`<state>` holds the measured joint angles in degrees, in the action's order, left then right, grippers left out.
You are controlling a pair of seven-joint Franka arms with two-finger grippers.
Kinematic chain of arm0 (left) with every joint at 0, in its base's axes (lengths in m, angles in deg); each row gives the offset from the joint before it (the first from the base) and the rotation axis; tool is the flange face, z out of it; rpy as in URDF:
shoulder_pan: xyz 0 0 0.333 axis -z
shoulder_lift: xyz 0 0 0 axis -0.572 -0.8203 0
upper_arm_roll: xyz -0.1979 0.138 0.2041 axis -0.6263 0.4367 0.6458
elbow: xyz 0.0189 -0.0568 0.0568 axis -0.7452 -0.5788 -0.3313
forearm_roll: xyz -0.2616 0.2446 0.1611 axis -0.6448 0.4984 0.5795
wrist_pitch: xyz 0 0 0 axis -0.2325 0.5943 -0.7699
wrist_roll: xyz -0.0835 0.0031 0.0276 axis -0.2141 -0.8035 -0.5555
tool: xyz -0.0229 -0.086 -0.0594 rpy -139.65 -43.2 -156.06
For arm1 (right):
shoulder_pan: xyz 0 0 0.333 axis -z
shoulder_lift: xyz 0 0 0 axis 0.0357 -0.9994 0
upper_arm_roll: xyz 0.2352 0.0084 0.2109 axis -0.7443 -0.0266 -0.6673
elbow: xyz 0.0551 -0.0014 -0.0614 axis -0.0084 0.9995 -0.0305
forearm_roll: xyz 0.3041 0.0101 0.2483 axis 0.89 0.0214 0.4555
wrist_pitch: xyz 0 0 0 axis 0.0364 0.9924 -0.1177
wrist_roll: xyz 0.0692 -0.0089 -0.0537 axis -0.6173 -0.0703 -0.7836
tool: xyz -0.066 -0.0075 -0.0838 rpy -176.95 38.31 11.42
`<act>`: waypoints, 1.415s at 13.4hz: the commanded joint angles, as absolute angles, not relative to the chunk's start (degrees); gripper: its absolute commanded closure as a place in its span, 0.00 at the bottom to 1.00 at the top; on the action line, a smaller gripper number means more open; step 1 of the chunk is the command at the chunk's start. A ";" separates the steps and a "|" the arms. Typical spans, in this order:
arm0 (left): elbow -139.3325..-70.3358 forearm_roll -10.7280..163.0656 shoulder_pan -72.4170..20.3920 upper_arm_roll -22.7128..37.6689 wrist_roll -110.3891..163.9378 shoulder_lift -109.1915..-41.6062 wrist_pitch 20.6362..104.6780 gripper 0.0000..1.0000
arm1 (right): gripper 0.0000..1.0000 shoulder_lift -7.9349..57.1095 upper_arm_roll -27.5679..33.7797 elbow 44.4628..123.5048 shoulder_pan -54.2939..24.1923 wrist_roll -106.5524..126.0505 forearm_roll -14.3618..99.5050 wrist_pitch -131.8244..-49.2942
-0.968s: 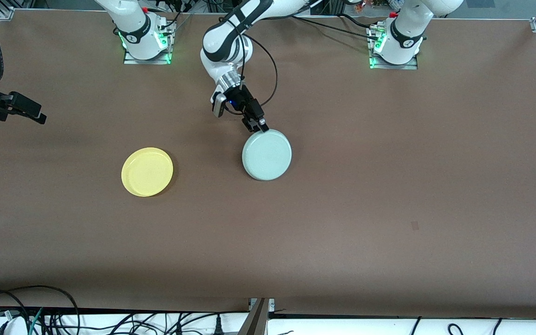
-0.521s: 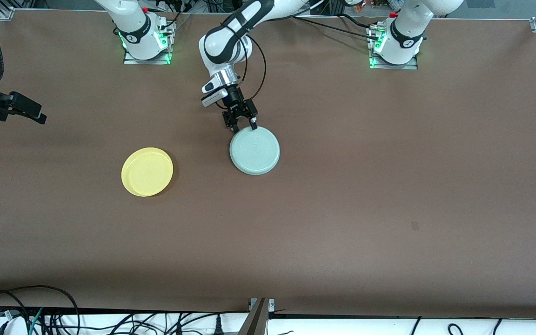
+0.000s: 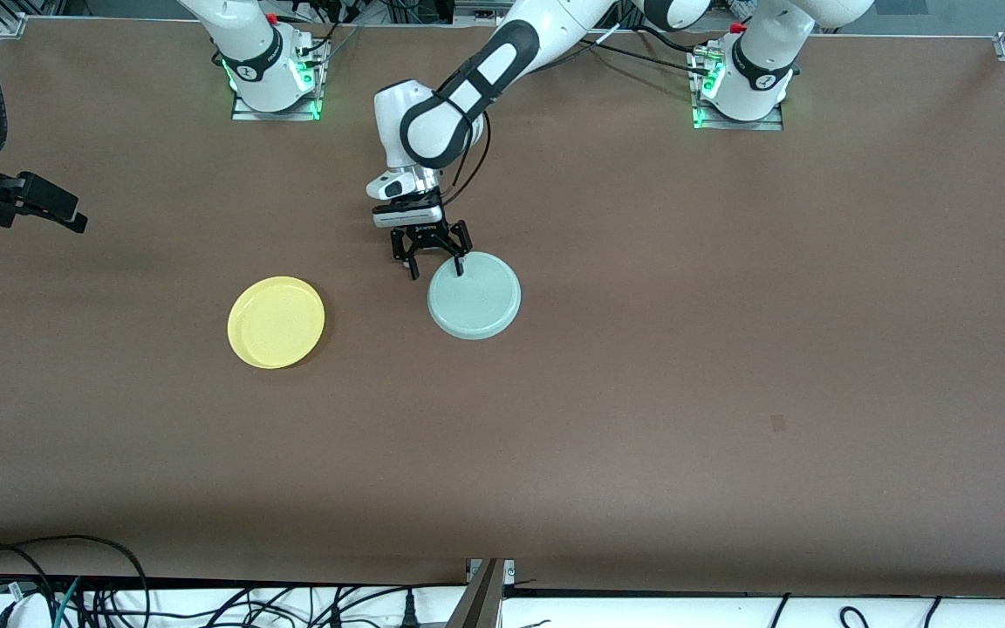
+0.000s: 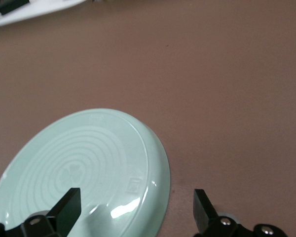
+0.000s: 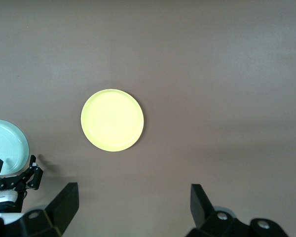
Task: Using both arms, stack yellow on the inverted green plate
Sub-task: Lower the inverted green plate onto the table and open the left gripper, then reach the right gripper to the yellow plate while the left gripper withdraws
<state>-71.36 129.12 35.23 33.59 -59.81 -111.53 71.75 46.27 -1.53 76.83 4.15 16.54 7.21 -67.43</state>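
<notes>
Green plate (image 3: 475,296) lies upside down on the brown table (image 3: 729,349), mid-table. Left gripper (image 3: 431,258) straddles its rim, jaws open, nothing held. Yellow plate (image 3: 276,321) sits apart toward the right arm's end. Right gripper (image 5: 133,207) waits high above, jaws open.

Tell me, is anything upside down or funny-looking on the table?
Yes. The round pale mint-green plate lies upside down, its ringed underside facing up. The left end effector is open at its rim. The round bright yellow plate sits right way up, apart from it. The right end effector hangs open above.
</notes>
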 commanded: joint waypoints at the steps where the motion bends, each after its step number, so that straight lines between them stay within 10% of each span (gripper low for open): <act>1: -71.65 118.79 30.36 31.27 -57.94 -107.45 73.81 0.00 | 0.00 46.12 -1.38 76.98 4.51 16.80 7.13 -67.22; 11: -66.91 87.11 10.05 25.63 -44.56 -97.17 72.16 0.00 | 0.00 36.64 -1.20 79.96 4.34 15.84 6.61 -68.54; 19: -66.91 79.89 -3.49 25.63 -25.62 -82.76 45.73 0.00 | 0.00 33.37 -2.69 103.14 3.89 15.84 7.22 -101.97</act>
